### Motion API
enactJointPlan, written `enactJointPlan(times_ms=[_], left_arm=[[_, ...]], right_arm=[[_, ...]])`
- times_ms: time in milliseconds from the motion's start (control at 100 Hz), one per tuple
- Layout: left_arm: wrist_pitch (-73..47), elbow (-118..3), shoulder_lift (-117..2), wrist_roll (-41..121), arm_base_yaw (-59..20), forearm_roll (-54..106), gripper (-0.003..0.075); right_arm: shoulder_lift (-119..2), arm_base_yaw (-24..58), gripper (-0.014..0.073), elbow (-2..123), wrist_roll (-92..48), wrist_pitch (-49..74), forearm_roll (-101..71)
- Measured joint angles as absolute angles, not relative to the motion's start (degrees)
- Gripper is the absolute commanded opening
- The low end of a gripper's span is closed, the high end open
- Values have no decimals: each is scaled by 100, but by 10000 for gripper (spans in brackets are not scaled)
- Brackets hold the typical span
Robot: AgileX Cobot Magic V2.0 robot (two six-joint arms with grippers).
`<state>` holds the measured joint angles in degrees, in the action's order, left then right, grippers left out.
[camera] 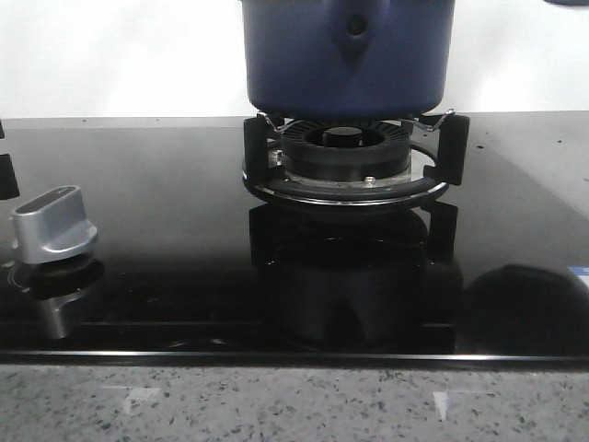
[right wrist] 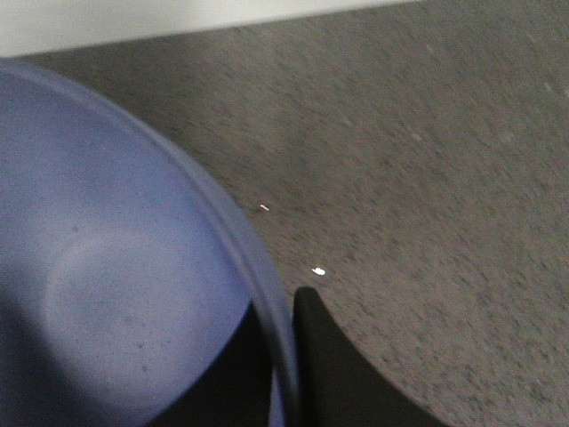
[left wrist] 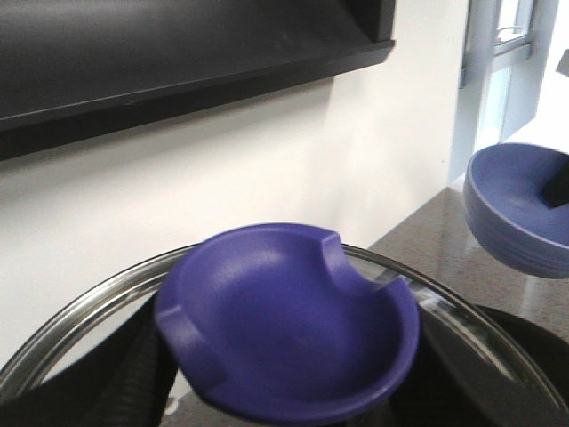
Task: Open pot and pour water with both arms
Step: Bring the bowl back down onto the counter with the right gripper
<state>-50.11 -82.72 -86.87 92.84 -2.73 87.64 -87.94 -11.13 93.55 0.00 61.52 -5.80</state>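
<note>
Pot (camera: 348,55) sits upright on burner grate (camera: 354,152) of black stove (camera: 166,212), handle mount facing camera; silver knob (camera: 53,221) front left. Left pincer mostly hidden, apparently holding glass lid (left wrist: 267,356) by its blue handle; clamp state unclear. Right pincer finger (right wrist: 324,356) on blue bowl (right wrist: 116,294) rim above grey tabletop (right wrist: 427,178); grip unclear.
</note>
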Motion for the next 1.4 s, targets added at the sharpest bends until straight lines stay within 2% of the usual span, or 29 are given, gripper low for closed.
enactJointPlan(times_ms=[120,270,490,790,840,910,1030,1100,1400], left_arm=[[-5011,-8272,-8687,9284,-468,8764,218],[-5036,-8272,-8687,9284,-644,8764,218],[-5016,-8272,-8687,9284,-767,8764,218],[-4990,-8272,-8687,9284,-772,8764,218],[-4990,-8272,-8687,9284,-772,8764,218],[-4979,-8272,-8687,9284,-772,8764,218],[-4979,-8272,-8687,9284,-772,8764,218],[-4979,-8272,-8687,9284,-772,8764,218],[-4954,-8272,-8687,9284,-913,8764,218]], right_arm=[[-8915,-1848,-53,8930,-39,6358,-651],[-8955,-2387,-53,8191,-39,6195,-715],[-8955,-2491,-53,7371,-170,5736,-1058],[-8955,-2491,-51,7150,-266,5481,-1115],[-8955,-2491,-27,7125,-276,5457,-1115],[-8955,-2491,49,7126,-276,5443,-1115],[-8955,-2491,268,7126,-276,5431,-1125],[-8955,-2491,353,7126,-276,5431,-1125],[-8588,-2491,371,7614,-276,5663,-1125]])
